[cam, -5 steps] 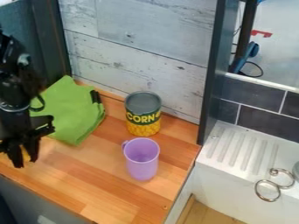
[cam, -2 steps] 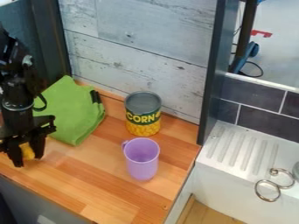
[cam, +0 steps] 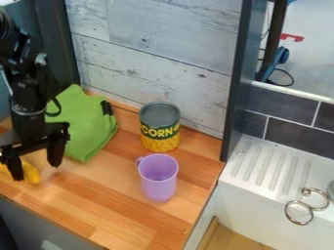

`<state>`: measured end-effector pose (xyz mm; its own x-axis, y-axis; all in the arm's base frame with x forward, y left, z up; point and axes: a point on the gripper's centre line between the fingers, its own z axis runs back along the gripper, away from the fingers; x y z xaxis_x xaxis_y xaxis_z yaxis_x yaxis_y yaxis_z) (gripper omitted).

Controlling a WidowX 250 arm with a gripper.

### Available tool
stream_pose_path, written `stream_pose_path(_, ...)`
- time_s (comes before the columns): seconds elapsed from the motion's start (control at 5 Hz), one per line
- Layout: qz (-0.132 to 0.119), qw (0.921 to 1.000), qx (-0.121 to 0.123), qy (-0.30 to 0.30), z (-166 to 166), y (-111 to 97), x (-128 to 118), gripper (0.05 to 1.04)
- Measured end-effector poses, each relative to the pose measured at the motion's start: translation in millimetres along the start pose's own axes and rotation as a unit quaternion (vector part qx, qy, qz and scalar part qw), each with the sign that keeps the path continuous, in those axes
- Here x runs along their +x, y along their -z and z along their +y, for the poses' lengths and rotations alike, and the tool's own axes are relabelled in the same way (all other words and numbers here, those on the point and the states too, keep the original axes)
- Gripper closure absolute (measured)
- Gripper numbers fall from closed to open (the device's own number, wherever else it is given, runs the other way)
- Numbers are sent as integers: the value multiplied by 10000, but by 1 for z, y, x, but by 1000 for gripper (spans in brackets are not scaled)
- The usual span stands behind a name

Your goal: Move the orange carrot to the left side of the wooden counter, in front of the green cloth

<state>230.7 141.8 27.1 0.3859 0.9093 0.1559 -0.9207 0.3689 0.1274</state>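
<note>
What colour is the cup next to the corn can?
The cup is light purple, best seen in the camera view.

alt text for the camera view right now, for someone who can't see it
The robot's open end effector hangs over a yellow object on a wooden counter, with a green cloth, corn can and purple cup nearby.

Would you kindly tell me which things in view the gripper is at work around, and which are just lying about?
At the work:
- black two-finger gripper, fingers apart
- yellow object, partly hidden behind one finger

Lying about:
- bright green cloth
- yellow and green cylindrical can
- light purple mug with a handle
- silvery metal rings by the white sink
</note>
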Motion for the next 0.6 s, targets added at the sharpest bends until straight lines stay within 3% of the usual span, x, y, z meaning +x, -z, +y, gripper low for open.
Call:
stream_pose_path(0.2, -41, 9996, -74, 256, -10, -5, -5, 81)
stream_pose_path(0.4, -35, 9934, 67, 1148, -29, -26, -21, 81)
stream_pose_path(0.6, -162, 9688, 196, 2465, -68, -65, -46, 81)
